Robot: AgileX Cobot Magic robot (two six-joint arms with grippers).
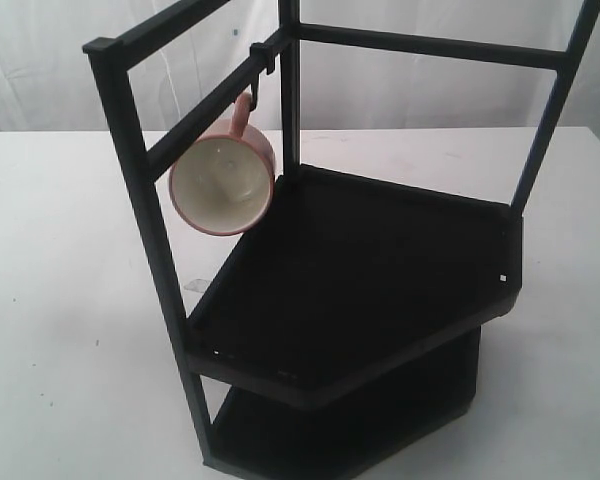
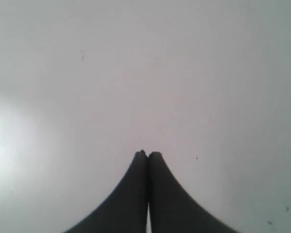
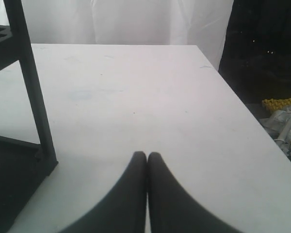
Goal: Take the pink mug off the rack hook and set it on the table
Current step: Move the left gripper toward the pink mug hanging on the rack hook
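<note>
The pink mug hangs by its loop handle from the rack hook on a slanting rail of the black rack, its cream inside facing the exterior camera. The white table lies under it. Neither gripper shows in the exterior view. My left gripper is shut with nothing in it, over bare white tabletop. The right gripper is also shut and empty, with a post and shelf corner of the rack beside it.
The rack's two dark shelves fill the middle of the exterior view. In the right wrist view the table edge drops off to a dark floor with yellow and white clutter. A white curtain hangs behind the table.
</note>
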